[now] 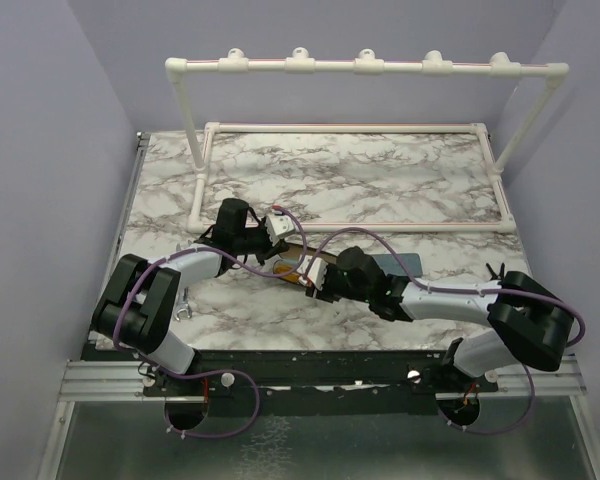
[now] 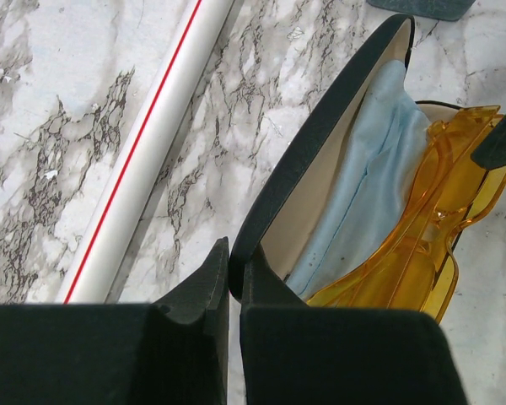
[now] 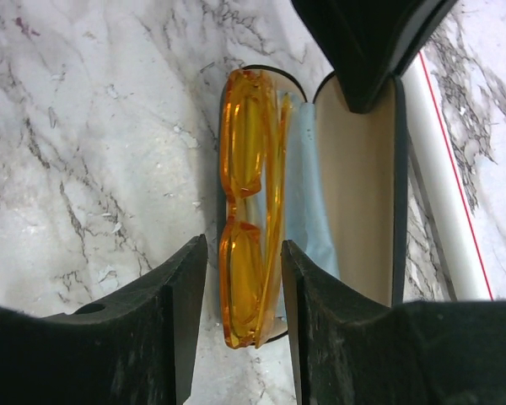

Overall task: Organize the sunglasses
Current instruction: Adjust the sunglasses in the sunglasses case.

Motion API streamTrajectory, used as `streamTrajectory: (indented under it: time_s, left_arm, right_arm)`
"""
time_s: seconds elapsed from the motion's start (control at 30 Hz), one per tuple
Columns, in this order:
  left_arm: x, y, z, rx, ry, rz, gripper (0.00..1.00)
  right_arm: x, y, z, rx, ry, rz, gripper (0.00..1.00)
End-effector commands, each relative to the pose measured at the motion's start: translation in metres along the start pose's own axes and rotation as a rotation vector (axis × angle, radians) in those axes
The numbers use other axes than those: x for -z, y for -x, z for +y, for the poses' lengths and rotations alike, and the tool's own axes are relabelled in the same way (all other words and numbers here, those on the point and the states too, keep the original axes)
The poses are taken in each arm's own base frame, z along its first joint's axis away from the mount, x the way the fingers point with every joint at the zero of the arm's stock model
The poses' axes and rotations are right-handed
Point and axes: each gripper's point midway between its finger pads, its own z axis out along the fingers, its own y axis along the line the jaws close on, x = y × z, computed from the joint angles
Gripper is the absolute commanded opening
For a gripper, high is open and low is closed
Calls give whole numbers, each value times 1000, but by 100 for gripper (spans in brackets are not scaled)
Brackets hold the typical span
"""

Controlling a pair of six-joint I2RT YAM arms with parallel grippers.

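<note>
Right hand (image 3: 242, 245) half-open astride orange sunglasses (image 3: 240, 143); left hand (image 2: 234, 253) pinches case lid (image 2: 319, 143).

Bright, even light from overhead leaves the white, grey-veined marble-patterned table top (image 1: 380, 180) with only faint, soft shadows beneath the arms and no harsh glare. In the wrist views the translucent yellow-orange plastic sunglasses (image 3: 249, 211) glow, sharp and saturated, against the evenly lit cream lining of the black oval hard case (image 3: 363, 253). The left gripper (image 2: 234, 270) shows flat black fingers (image 2: 110, 354) almost without detail.
</note>
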Motion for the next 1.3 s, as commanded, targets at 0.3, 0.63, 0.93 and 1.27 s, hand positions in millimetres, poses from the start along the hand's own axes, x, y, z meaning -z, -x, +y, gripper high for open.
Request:
streamTrajectory:
  time_s: [0.3,0.63,0.93,1.27]
  left_arm:
    - [-2,9,-3,-35,-30,-12,0]
    - [-3,8,-6,-40,-42,-10,0]
    - [-3,8,-7,-47,-53,-8,0]
    - [-3,7,-11,-55,-63,-4,0]
  right_arm:
    - [-11,-3,-4,-118,-26,47,50]
    - [-8,-18,-15,-108,-69,123,47]
    - [-3,-26,-21,-108,-99,156,46]
    - [-5,-19,-40,-118,-146,137,42]
